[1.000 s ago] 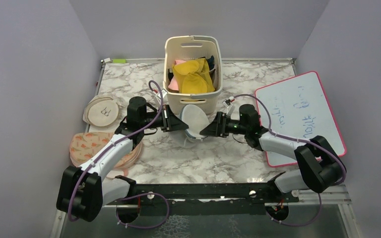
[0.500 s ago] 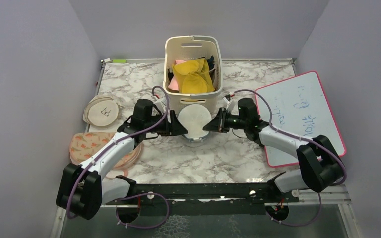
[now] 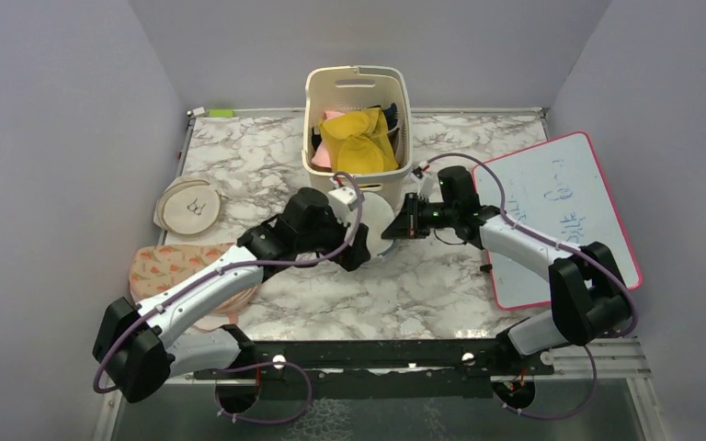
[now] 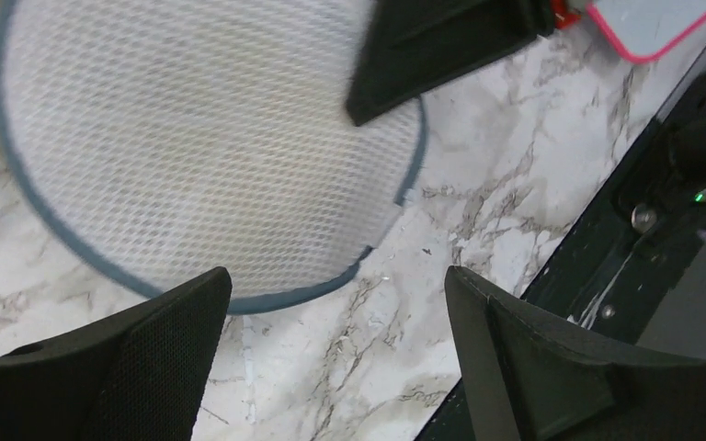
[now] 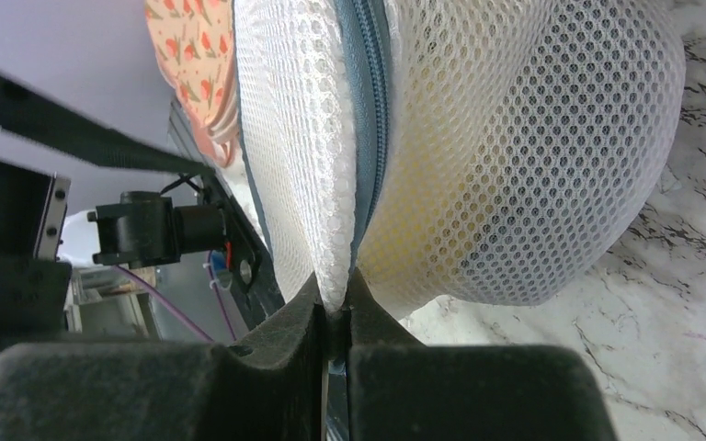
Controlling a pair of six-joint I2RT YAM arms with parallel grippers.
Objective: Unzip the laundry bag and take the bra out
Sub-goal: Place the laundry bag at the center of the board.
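Left arm (image 3: 204, 287) and right arm (image 3: 524, 248): white shells between black joints, purple cables (image 3: 276, 264) looped alongside (red plug by the right wrist). Fingers (image 4: 161, 354) are black, finely textured wedges.

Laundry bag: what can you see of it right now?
The laundry bag is a white mesh drum, blue-grey zip trim round its rim, zip shut where visible. It stands tilted on edge before the cream basket, mesh beside the zip pinched in the right gripper. The left gripper is open beside it. Contents not discernible.
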